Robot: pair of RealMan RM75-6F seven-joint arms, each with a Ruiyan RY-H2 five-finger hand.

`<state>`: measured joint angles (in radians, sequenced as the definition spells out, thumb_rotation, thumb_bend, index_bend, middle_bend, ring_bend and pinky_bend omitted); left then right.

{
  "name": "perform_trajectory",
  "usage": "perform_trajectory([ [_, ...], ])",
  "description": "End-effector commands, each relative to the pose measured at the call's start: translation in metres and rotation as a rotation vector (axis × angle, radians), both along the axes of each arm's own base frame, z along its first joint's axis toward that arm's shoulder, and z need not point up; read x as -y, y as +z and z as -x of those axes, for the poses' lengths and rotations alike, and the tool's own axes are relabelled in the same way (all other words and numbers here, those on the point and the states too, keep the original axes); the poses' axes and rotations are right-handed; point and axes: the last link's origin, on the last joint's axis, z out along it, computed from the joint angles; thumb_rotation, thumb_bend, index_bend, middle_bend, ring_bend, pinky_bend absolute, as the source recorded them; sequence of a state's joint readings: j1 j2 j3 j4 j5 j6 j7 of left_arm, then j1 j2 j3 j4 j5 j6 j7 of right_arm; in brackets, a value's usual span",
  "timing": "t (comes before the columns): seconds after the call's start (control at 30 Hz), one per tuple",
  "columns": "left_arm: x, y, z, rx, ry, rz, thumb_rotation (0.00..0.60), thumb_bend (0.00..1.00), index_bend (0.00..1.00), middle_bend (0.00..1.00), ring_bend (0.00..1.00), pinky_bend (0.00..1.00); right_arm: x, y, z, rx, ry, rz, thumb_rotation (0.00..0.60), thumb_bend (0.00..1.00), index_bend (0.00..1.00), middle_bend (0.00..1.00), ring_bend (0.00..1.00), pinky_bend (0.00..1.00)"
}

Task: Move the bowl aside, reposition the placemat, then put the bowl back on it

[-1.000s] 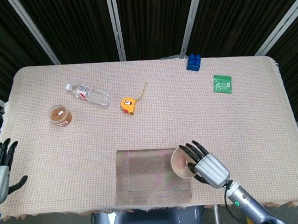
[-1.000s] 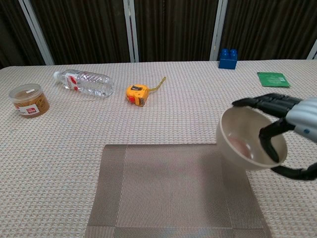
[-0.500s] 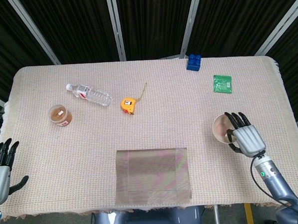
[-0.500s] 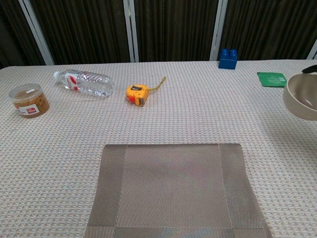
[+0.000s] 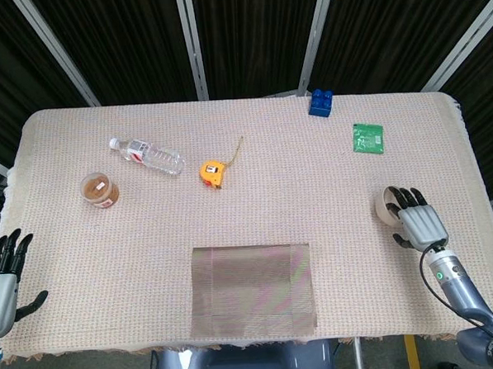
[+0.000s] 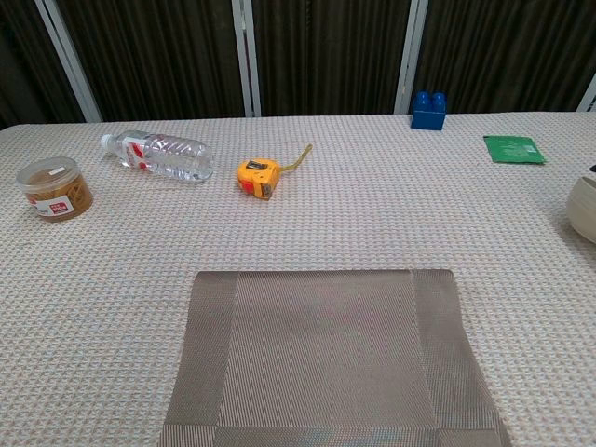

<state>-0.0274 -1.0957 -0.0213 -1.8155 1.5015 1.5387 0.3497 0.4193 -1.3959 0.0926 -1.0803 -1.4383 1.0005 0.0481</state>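
The placemat (image 5: 253,291) is seen nearest the robot, a grey-brown woven rectangle with darker bands at its short ends, lying flat at the near edge of the desk (image 5: 256,209) and well to the left of the right hand's fingers (image 5: 408,199). Its near edge is cut off in the chest view.

The bowl (image 5: 387,206) is a pale beige, round vessel, found at the right side of the desk, well apart from the placemat. It is gripped by the right hand (image 5: 417,223), whose dark fingers are curled over its rim from the near right. Most of the bowl is hidden under that hand in the head view, and only a sliver of its wall (image 6: 586,207) is shown at the right edge of the chest view, where the hand itself is out of frame. Whether the bowl rests on the desk or is held just above it cannot be told.

The left hand (image 5: 1,276) is seen off the near-left corner of the desk, fingers spread apart and holding nothing; its lower part is cut off by the frame.

Farther from the right fingers, a green packet (image 5: 367,138) and a blue block (image 5: 321,102) are found beyond them, with a yellow tape measure (image 5: 212,172), a water bottle (image 5: 147,156) and a small jar (image 5: 100,190) far to their left.
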Motion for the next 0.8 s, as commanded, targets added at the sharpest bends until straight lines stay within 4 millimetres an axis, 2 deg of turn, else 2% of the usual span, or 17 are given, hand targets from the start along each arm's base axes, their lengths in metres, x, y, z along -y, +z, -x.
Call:
perform_trajectory([
  [0.03, 0.000, 0.000, 0.000, 0.002, -0.001, 0.006, 0.600, 0.20, 0.00, 0.00, 0.00, 0.00, -0.007, 0.006, -0.001, 0.047, 0.004, 0.013, 0.600, 0.11, 0.00, 0.00, 0.00, 0.00],
  [0.2, 0.000, -0.001, -0.005, 0.029, -0.045, 0.038, 0.600, 0.20, 0.00, 0.00, 0.00, 0.00, -0.029, 0.033, -0.016, 0.153, 0.082, 0.094, 0.600, 0.11, 0.00, 0.00, 0.00, 0.00],
  [0.33, 0.000, -0.007, -0.014, 0.052, -0.183, 0.072, 0.600, 0.20, 0.00, 0.00, 0.00, 0.00, -0.055, 0.060, -0.033, 0.250, 0.168, 0.194, 0.600, 0.09, 0.00, 0.00, 0.00, 0.00],
  [0.4, 0.001, -0.012, -0.017, 0.059, -0.234, 0.096, 0.600, 0.20, 0.00, 0.00, 0.00, 0.00, -0.063, 0.065, -0.037, 0.271, 0.180, 0.223, 0.600, 0.08, 0.00, 0.00, 0.00, 0.00],
  [0.5, 0.003, -0.026, -0.025, 0.049, -0.339, 0.160, 0.600, 0.20, 0.00, 0.00, 0.00, 0.00, -0.075, 0.072, -0.043, 0.296, 0.190, 0.262, 0.600, 0.08, 0.00, 0.00, 0.00, 0.00],
  [0.6, 0.004, -0.052, -0.035, 0.019, -0.469, 0.251, 0.600, 0.20, 0.00, 0.00, 0.00, 0.00, -0.092, 0.070, -0.053, 0.342, 0.190, 0.284, 0.600, 0.08, 0.00, 0.00, 0.00, 0.00],
  [0.8, 0.004, -0.095, -0.052, -0.053, -0.626, 0.408, 0.600, 0.20, 0.03, 0.00, 0.00, 0.00, -0.104, 0.071, -0.060, 0.312, 0.202, 0.320, 0.600, 0.08, 0.00, 0.00, 0.00, 0.00],
])
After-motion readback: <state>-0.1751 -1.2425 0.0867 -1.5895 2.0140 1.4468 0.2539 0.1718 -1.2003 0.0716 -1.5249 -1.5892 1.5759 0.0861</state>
